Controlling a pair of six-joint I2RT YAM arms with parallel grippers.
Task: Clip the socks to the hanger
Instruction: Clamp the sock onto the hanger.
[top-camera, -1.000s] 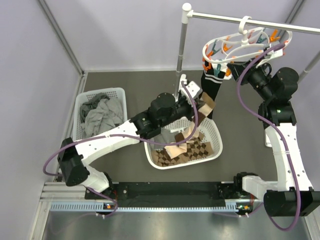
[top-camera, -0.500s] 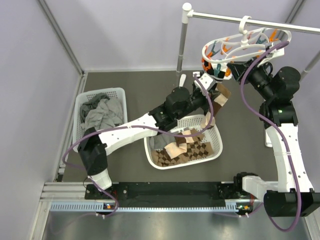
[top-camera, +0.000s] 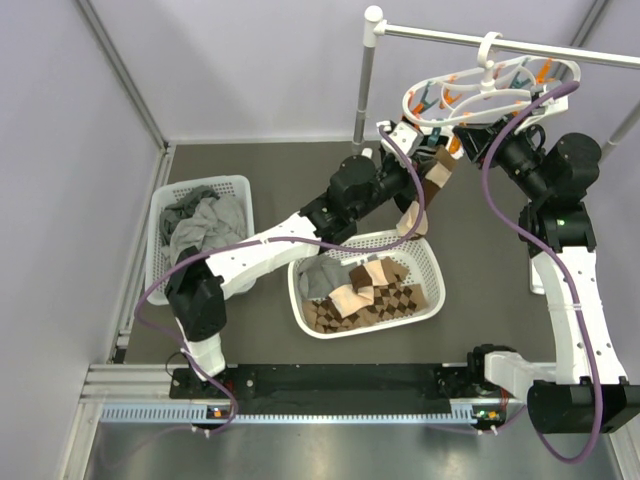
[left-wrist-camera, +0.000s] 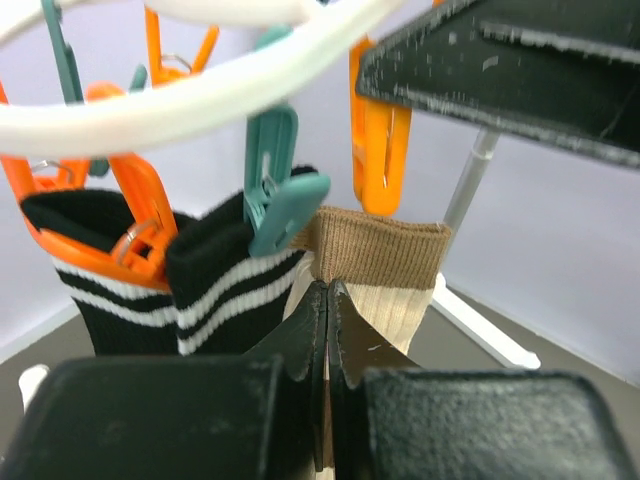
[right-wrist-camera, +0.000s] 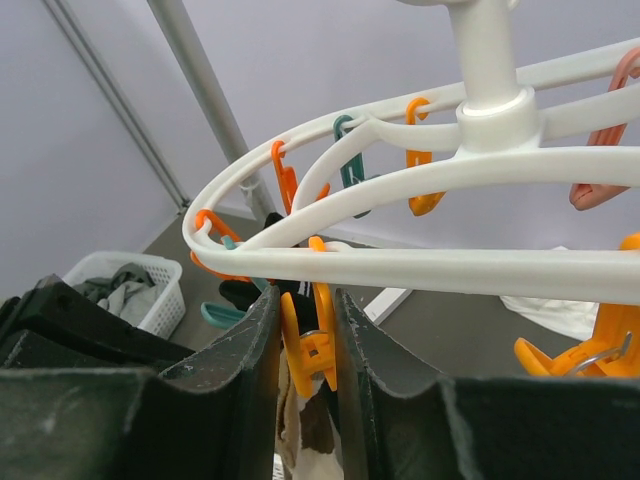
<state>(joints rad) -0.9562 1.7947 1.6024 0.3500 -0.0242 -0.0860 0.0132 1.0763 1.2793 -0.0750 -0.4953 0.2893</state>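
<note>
Left gripper raised tan sock; right wrist reveals orange peg pinched

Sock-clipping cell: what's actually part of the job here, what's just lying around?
Job: hanger, tan sock in left pincer, orange peg in right pincer, pegged black striped sock, spare socks in middle basket.
Lying about: grey garments in left basket, brown diamond cloth.

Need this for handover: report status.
Left tool shut on tan sock, cuff under hanger. Right tool shut on orange peg. Black sock clipped alongside.
</note>
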